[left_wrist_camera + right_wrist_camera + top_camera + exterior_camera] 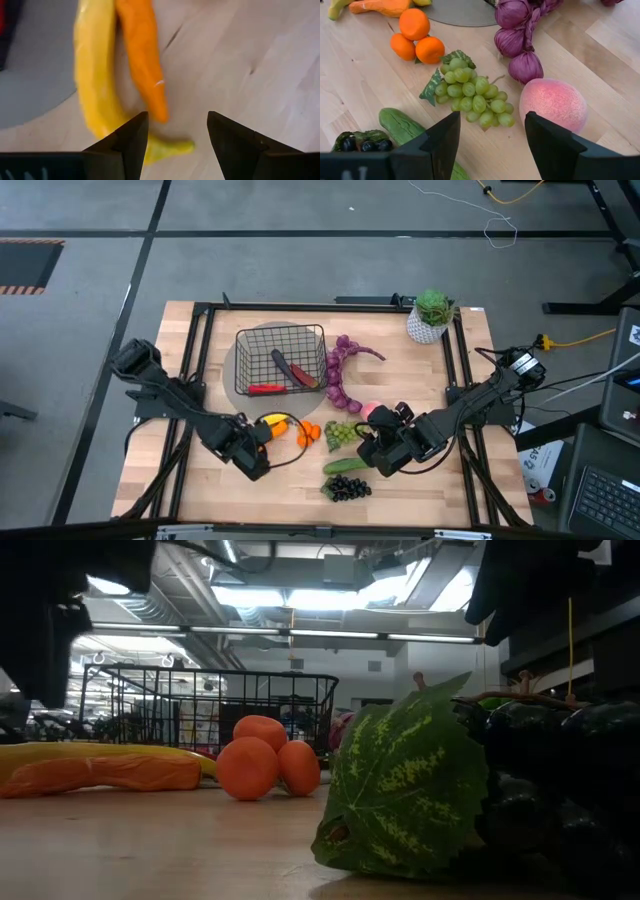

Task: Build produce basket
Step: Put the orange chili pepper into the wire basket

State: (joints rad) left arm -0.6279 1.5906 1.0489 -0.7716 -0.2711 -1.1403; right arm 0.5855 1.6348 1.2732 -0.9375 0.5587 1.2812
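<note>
- Low view: both arms are cut off at the top edge, just dark shapes. The dark grapes (560,790) and their leaf fill the right of it and block what's behind.
- Left wrist view: banana (95,80) and an orange chilli-shaped piece (145,60) are cut off at the frame edge, lying side by side and touching.
- Basket (282,360) sits on a grey mat (243,385) at the table's (440,490) back centre. Inside: a red chilli (266,388), a long purple-black piece, plus a dark-red piece beside it, probably another chilli, hard to make out through the mesh.
- Everything else is on the bare wood: purple bulb string (340,372) just right of the basket, peach (553,104) touching its lower end, green grapes (472,95) beside the peach, three small oranges (416,37) left of those, cucumber (402,127) and dark grapes nearest the front.
- Left gripper (177,127): fingers apart, nothing between them, over the banana's tip.
- Right gripper (492,132): fingers apart, holding nothing, above the green grapes and peach.
- Potted plant (431,315) at the back right corner.
</note>
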